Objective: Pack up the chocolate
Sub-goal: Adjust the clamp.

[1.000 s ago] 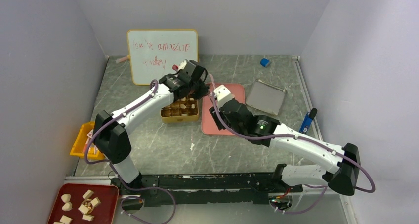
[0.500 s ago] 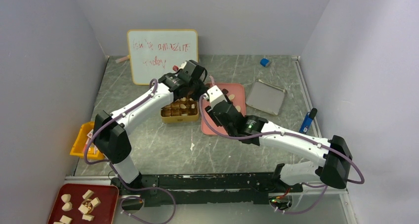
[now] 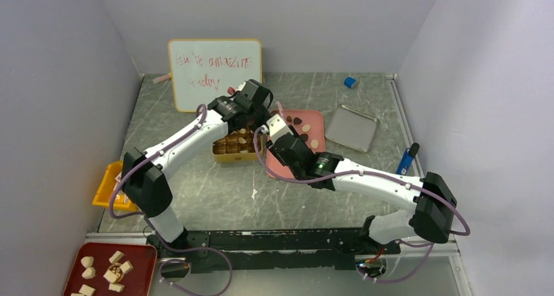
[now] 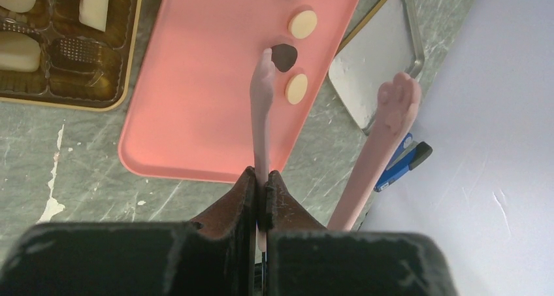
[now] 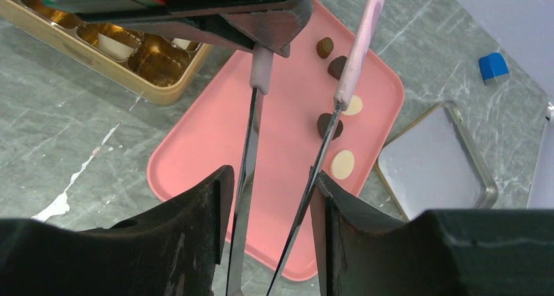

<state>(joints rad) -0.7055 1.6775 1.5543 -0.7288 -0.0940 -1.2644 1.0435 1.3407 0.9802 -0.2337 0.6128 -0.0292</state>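
**Changes since a second ago**
- Right arm: the elbow and forearm have swung left and further in. The right gripper (image 5: 269, 178) now lies just beside the left gripper (image 4: 261, 178). Its jaws stand half closed, with one steel leg of the tweezers (image 5: 248, 136) along the inside of each finger.
- Left arm: barely shifted. Its jaws are pressed together on one pink-sleeved leg of the tweezers, and the other leg splays free to one side.
- Pink tray (image 4: 196, 113): more of its far end is uncovered. The loose chocolate (image 5: 325, 125) shows there, dark and tan pieces close together toward the far right corner.
- Gold box (image 4: 65, 102): unmoved, just left of the pink tray. It holds pale pieces in some cells, and other cells are bare.

**Hidden or unclear**
- Red tray (image 3: 98, 257): cut by the bottom edge of the top view, with beige chunks on it.
- Pink tray: its middle lies under the right wrist in the top view.
- Gold box: its far part is covered by the left gripper from above, and it is cropped in both wrist views. The number of filled cells cannot be told.
- Clamped pink tip: it overlaps a dark piece in the left wrist view, but whether they touch cannot be told.
- Whiteboard (image 3: 214, 74): red writing, not legible.
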